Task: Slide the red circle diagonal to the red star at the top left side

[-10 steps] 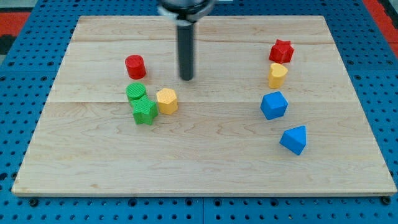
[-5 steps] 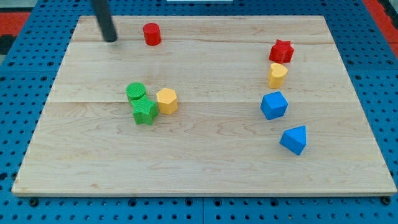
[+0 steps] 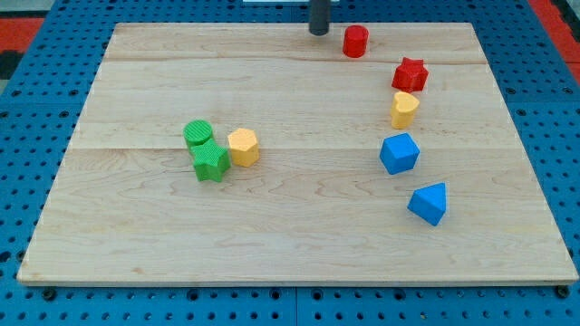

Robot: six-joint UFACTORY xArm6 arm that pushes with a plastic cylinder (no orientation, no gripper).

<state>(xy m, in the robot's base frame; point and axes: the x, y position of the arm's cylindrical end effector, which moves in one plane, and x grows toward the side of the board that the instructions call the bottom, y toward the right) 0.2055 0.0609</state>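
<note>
Sitting up and to the left of the red star (image 3: 410,73), diagonal to it and a little apart, is the red circle (image 3: 355,41), near the worktop's (image 3: 299,235) far edge. My tip (image 3: 319,33) rests just left of that circle, not quite touching; no claw on this rod, so nothing is held. Below the star, a yellow block (image 3: 405,110) touches it.

**Colours on our board**

We see a red circle (image 3: 355,41), red star (image 3: 410,74), two yellow blocks (image 3: 243,146) (image 3: 404,109), two green blocks (image 3: 198,134) (image 3: 210,161), two blue blocks (image 3: 399,153) (image 3: 429,202), our dark tip (image 3: 319,32), pale wooden board (image 3: 299,226), blue pegboard (image 3: 27,190).
</note>
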